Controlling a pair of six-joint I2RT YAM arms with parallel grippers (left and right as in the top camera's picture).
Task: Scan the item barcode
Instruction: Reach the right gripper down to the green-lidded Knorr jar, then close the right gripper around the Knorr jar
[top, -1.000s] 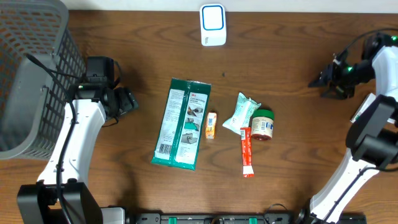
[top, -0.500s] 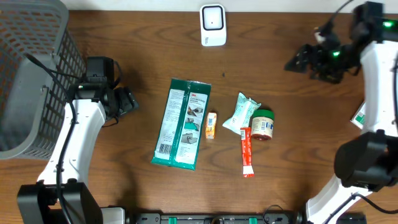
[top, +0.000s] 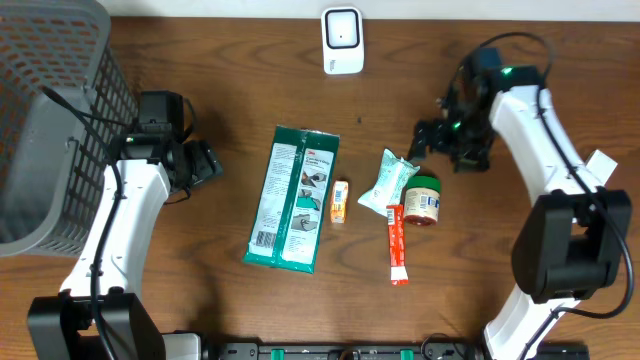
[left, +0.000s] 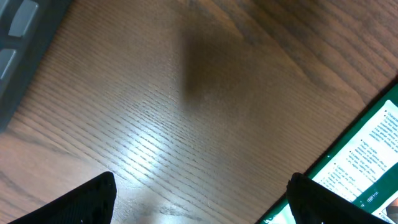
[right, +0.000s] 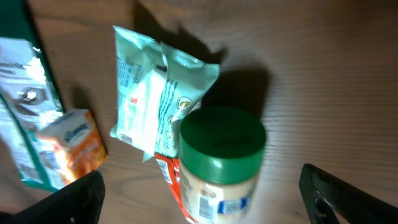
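Several items lie mid-table: a big green package (top: 293, 198), a small orange box (top: 340, 201), a pale green pouch (top: 391, 182), a green-lidded jar (top: 423, 199) and a red stick packet (top: 397, 243). The white scanner (top: 341, 40) stands at the back edge. My right gripper (top: 447, 143) hovers open just behind the jar. In the right wrist view the jar (right: 224, 155) lies between the spread fingers of that gripper (right: 202, 196), untouched, beside the pouch (right: 152, 99). My left gripper (top: 205, 163) is open and empty, left of the green package (left: 367, 155).
A grey mesh basket (top: 50, 120) fills the far left. A white item (top: 598, 165) lies at the right table edge. Bare wood shows between the left gripper (left: 202, 202) and the package.
The right arm has swung in from the far right edge to just behind the jar and pouch, and its jaws have spread wider. The left arm has stayed still.
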